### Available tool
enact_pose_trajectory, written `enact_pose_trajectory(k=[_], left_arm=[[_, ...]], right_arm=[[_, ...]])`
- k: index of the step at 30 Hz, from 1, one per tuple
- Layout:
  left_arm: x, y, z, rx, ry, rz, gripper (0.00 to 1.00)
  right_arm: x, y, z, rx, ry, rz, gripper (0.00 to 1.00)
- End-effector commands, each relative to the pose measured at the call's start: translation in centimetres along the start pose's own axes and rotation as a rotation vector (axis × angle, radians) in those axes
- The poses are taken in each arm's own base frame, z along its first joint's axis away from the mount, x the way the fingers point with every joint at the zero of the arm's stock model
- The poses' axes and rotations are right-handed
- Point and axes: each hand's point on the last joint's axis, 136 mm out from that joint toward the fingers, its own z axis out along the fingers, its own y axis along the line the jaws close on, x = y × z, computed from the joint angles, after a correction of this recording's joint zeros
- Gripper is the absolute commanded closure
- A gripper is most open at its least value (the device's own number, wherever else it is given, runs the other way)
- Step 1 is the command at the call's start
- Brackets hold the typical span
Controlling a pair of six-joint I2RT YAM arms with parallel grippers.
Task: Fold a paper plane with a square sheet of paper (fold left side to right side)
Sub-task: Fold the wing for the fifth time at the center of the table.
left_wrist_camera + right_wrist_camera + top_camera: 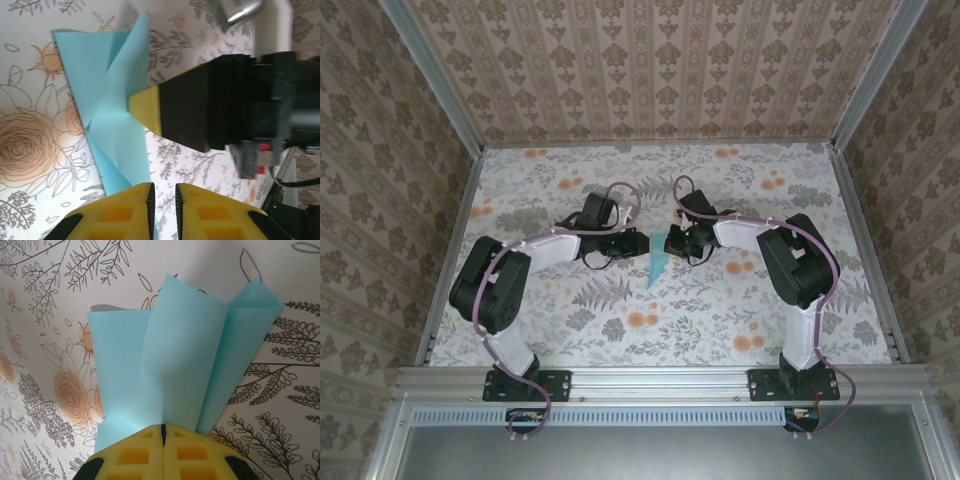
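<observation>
On the table (570, 330), paper plane (659, 258), tip nearward.

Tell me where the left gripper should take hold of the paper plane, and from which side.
Grip the paper plane on its narrow, layered stretch toward the pointed end, bringing the left gripper in from its own side, across the long edge. The right gripper is shut on the wider end, where the flaps stand loose and would likely buckle.

Both arms bent inward toward the paper plane (657, 262). The left end effector (640, 243) was moving just left of it, fingers (135, 205) a crack apart. The right end effector (675, 242), just right of it, pinched it tight.
</observation>
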Motion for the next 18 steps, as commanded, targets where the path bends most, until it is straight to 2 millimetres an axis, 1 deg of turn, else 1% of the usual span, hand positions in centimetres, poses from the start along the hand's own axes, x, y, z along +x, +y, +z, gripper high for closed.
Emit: enact_pose_trajectory(k=[1, 5, 8, 11, 18], left_arm=[[2.1, -1.5, -0.4, 0.023, 0.068, -0.004, 0.8], [4.0, -3.2, 0.5, 0.071, 0.132, -0.024, 0.8], [5.0, -3.6, 1.5, 0.075, 0.17, -0.027, 0.8], [5.4, -2.8, 2.4, 0.053, 0.188, -0.036, 0.8], [5.8, -1.0, 3.4, -0.004, 0.204, -0.048, 0.8]], right_arm=[[2.9, -4.7, 1.3, 0.152, 0.08, 0.046, 1.0], [2.9, -4.7, 1.3, 0.152, 0.08, 0.047, 1.0], [2.9, -4.7, 1.2, 0.152, 0.08, 0.047, 1.0], [2.9, -4.6, 1.2, 0.152, 0.079, 0.045, 1.0], [2.8, -4.6, 0.9, 0.155, 0.077, 0.04, 1.0]])
